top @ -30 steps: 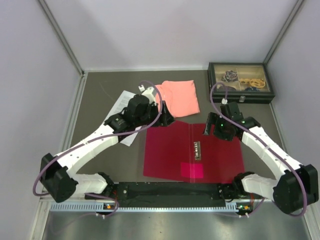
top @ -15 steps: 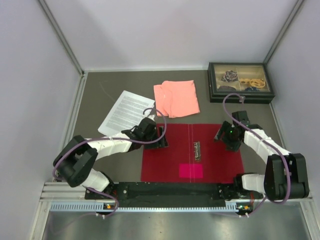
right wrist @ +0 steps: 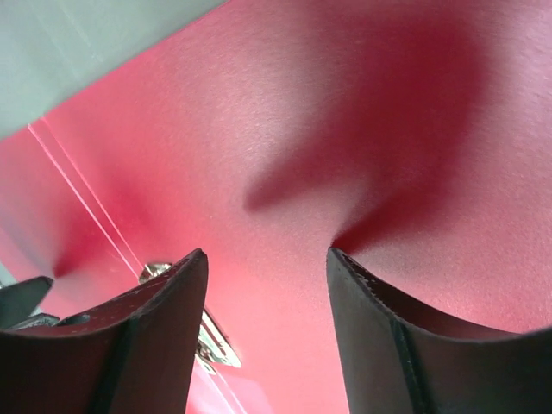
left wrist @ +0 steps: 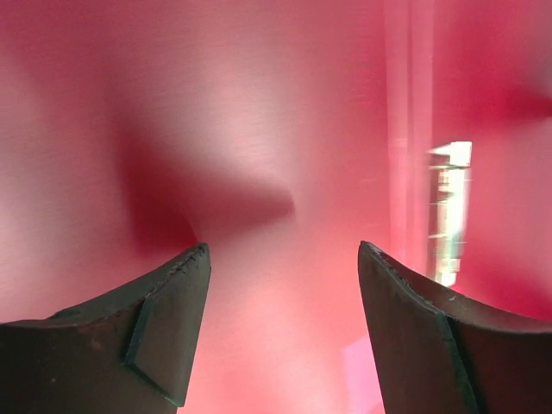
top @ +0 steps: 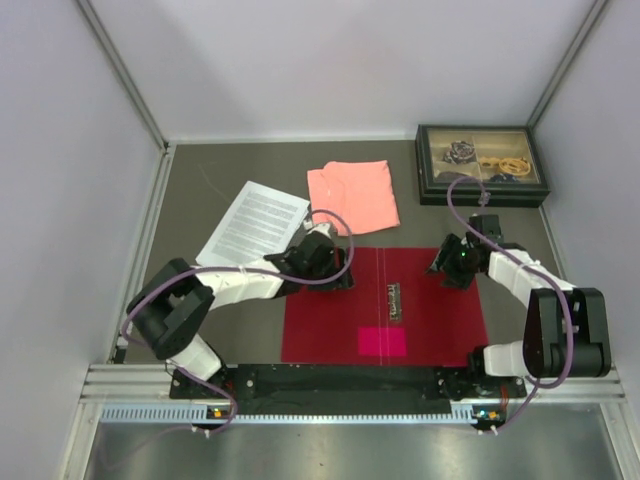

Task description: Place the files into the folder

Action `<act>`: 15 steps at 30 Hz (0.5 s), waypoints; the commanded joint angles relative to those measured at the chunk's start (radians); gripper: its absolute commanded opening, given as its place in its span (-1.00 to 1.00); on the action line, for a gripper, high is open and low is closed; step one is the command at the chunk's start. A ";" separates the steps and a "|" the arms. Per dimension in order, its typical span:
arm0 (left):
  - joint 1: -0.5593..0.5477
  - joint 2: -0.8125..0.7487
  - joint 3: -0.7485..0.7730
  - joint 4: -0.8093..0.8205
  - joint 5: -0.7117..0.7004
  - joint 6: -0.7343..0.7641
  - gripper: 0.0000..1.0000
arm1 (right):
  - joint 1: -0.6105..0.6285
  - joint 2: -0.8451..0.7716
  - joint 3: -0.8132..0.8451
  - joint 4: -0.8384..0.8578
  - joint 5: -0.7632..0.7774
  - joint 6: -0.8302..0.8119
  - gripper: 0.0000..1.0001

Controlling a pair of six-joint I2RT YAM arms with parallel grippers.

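The crimson folder point(top: 430, 320) lies open and flat at the table's front centre, with its metal clip point(top: 394, 300) along the middle fold. The files point(top: 252, 222), white printed sheets, lie on the table to the left of the folder, apart from it. My left gripper point(top: 338, 274) is open and empty, low over the far part of the folder's left half point(left wrist: 259, 112); the clip point(left wrist: 450, 207) shows to its right. My right gripper point(top: 446, 268) is open and empty, low over the far part of the right half point(right wrist: 362, 103), with the clip point(right wrist: 214, 343) at its left.
A salmon-pink folded cloth point(top: 352, 195) lies just behind the folder. A dark glass-lidded box point(top: 482, 165) with small items stands at the back right. Grey walls close in the table on three sides.
One second ago the folder was still being spread open; now it lies flat. Both arms have drawn in and lowered, and the left gripper has shifted toward the front over the left half.
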 commanded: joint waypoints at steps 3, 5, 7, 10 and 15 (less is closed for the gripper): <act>-0.150 0.130 0.328 -0.220 -0.190 -0.009 0.44 | 0.092 -0.097 0.027 -0.075 0.005 -0.147 0.25; -0.178 0.176 0.405 -0.242 -0.217 -0.026 0.36 | 0.114 -0.143 0.023 -0.084 0.004 -0.134 0.30; -0.187 0.242 0.454 -0.251 -0.218 -0.053 0.28 | 0.114 -0.201 0.012 -0.097 -0.027 -0.105 0.32; -0.209 0.309 0.488 -0.244 -0.215 -0.087 0.10 | 0.117 -0.257 -0.022 -0.083 -0.096 -0.055 0.31; -0.238 0.374 0.526 -0.245 -0.238 -0.121 -0.06 | 0.154 -0.304 -0.083 -0.060 -0.179 0.011 -0.06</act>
